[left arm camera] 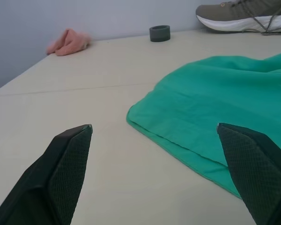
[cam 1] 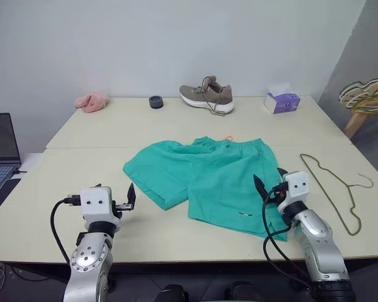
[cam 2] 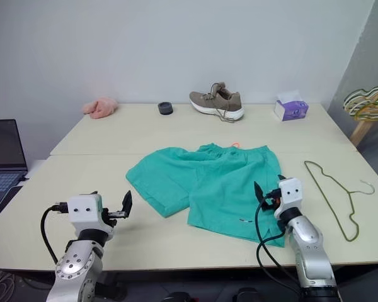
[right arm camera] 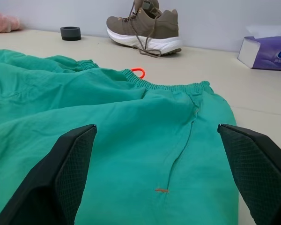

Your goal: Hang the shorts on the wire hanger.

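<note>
The teal-green shorts (cam 1: pixel 208 179) lie spread flat in the middle of the table, waistband toward the far side, with a bit of orange drawcord (right arm camera: pixel 138 72) showing at it. On the table to the right of them lies the thin olive wire hanger (cam 1: pixel 331 189), its hook pointing right. My left gripper (cam 1: pixel 121 196) hovers open near the front edge, left of the shorts' nearest leg hem (left arm camera: pixel 178 145), with nothing between its fingers. Over the front right leg of the shorts, my right gripper (cam 1: pixel 269 178) stands open and empty, pointing across the fabric (right arm camera: pixel 145 140).
Along the far side sit a pink cloth (cam 1: pixel 92 101), a black ring (cam 1: pixel 155 102), a grey-brown shoe (cam 1: pixel 206 96) and a purple tissue box (cam 1: pixel 281 101). A laptop (cam 1: pixel 1 148) and a phone (cam 1: pixel 5 192) are at the left. Bunched coloured hangers (cam 1: pixel 368 94) hang at the right.
</note>
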